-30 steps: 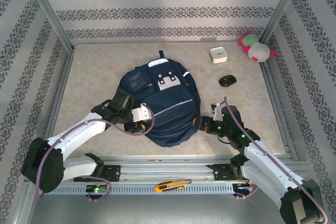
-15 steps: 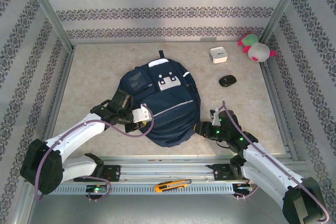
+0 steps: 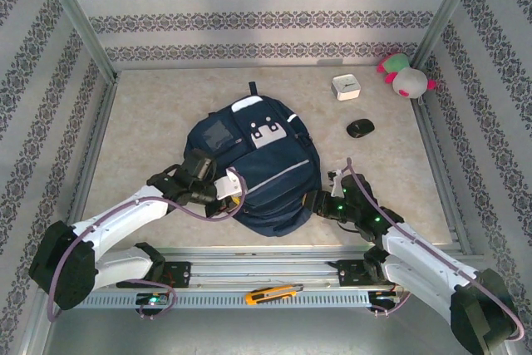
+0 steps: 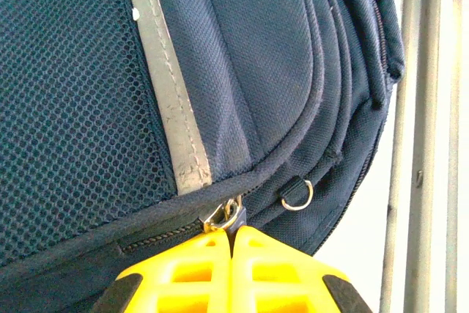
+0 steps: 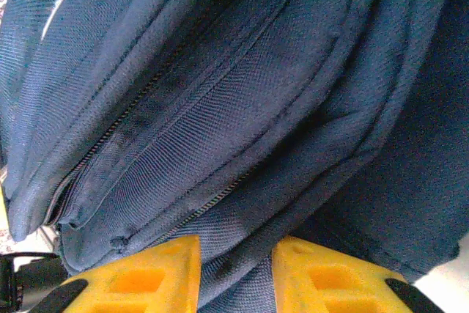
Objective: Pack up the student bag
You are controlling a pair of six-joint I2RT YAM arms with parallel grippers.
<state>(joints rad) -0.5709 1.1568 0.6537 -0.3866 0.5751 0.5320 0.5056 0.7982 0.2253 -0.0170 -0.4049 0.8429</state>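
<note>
The student bag [image 3: 258,160], navy with grey reflective stripes, lies flat in the middle of the table, its top toward the far wall. My left gripper [image 3: 233,202] is at its near-left edge, shut on a small metal zipper pull [image 4: 229,214]; the yellow fingertips [image 4: 198,262] meet with only the pull's tab between them. A metal D-ring [image 4: 297,194] sits just right of it. My right gripper [image 3: 315,202] is at the bag's near-right edge, its yellow fingers [image 5: 157,269] clamped on a thick fold of navy fabric [image 5: 242,254] beside a zipper line.
A white box [image 3: 346,87], a black mouse [image 3: 360,128] and a pink-and-green plush toy [image 3: 405,76] lie at the back right. An orange utility knife [image 3: 272,293] rests on the front rail. Metal frame rails border the table.
Both grippers have drawn slightly toward the near edge, the left one also rightward, and the bag has slid a little nearer with them.
</note>
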